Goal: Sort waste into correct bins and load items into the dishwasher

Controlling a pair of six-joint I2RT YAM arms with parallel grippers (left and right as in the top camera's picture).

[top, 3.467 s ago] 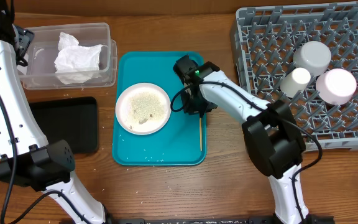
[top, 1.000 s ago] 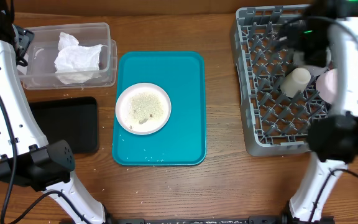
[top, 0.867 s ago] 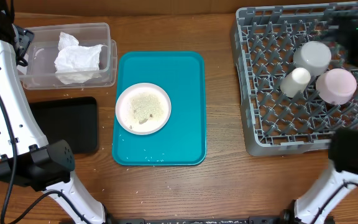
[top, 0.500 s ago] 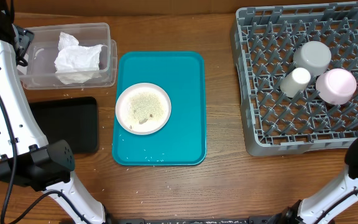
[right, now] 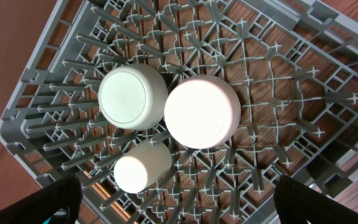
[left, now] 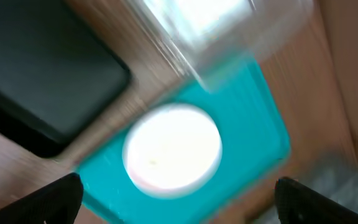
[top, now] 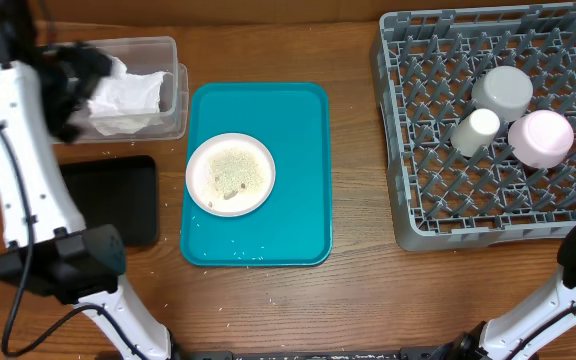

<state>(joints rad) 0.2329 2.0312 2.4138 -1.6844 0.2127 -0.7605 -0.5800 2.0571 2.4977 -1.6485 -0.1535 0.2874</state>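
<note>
- Left hand [left: 176, 186] released, fingers wide apart, nothing between them; it hangs over the left part of the clear tub [top: 163, 55]. Wrist view is blurred.
- Right hand [right: 176, 182] also released and empty, above the dish rack [top: 438, 200]; not visible from overhead.
- Dish rack sits at the far right corner of the table [top: 358, 300].
- Three dishes lie bottom-up, close together, in the rack's middle: grey-white bowl [top: 503, 92], pink bowl [top: 541, 137], small cup [top: 476, 130].
- Clear tub at far left corner holds the crumpled napkins [top: 128, 95].
- Black tray [top: 118, 200] by the left edge, just in front of the tub.
- Teal tray [top: 293, 220] mid-table, between tub and rack.
- Plate [top: 195, 178] on the teal tray's left half, rice-like crumbs [top: 230, 168] on it.
- Few loose crumbs near the tray's front edge.
</note>
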